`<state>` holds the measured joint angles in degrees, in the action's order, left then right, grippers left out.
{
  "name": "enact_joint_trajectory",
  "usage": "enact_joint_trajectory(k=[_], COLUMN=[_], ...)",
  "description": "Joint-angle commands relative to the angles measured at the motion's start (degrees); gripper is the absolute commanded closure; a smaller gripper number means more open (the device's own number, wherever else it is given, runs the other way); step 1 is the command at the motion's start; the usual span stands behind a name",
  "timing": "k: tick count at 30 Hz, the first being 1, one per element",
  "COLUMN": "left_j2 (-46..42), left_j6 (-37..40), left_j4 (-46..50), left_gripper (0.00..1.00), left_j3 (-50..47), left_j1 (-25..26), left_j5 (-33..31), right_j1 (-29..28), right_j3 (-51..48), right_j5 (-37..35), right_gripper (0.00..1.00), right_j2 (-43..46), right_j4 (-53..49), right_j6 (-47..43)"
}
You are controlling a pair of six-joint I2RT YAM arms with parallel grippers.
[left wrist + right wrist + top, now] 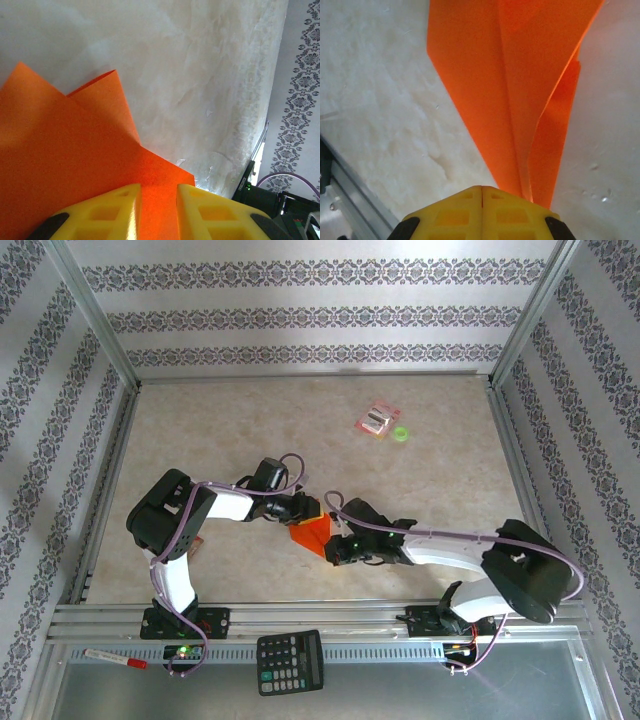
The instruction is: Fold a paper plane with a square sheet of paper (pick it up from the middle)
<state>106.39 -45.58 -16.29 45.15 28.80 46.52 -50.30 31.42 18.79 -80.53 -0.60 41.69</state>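
Note:
The paper plane is bright orange paper folded into a pointed dart shape, lying near the middle front of the table between both grippers. My left gripper is at its upper left edge. In the left wrist view its yellow fingers stand a little apart over the orange paper, which fills the gap of the left gripper. My right gripper is at the lower right. In the right wrist view the right gripper is shut, over the narrow end of the folded paper, whose layers fan upward.
A small pink-red packet and a green disc lie at the back right. A black calculator and a marker rest on the metal strip by the arm bases. Aluminium rails border the table.

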Motion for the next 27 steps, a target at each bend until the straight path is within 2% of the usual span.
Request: enact_joint_trajectory(k=[1,27], left_j2=[2.64,3.03], left_j6=[2.04,2.7], left_j4=[7.52,8.54], left_gripper=[0.74,0.74], left_j3=[-1.82,-0.77], left_j1=[-1.5,-1.47], left_j5=[-7.64,-7.26], right_j1=[1.76,5.56], right_j3=[1.23,1.03], right_j5=[1.31,3.96], right_gripper=[0.97,0.98], right_j2=[-2.27,-7.68], right_j4=[0.59,2.29], right_j6=[-2.56,-4.96])
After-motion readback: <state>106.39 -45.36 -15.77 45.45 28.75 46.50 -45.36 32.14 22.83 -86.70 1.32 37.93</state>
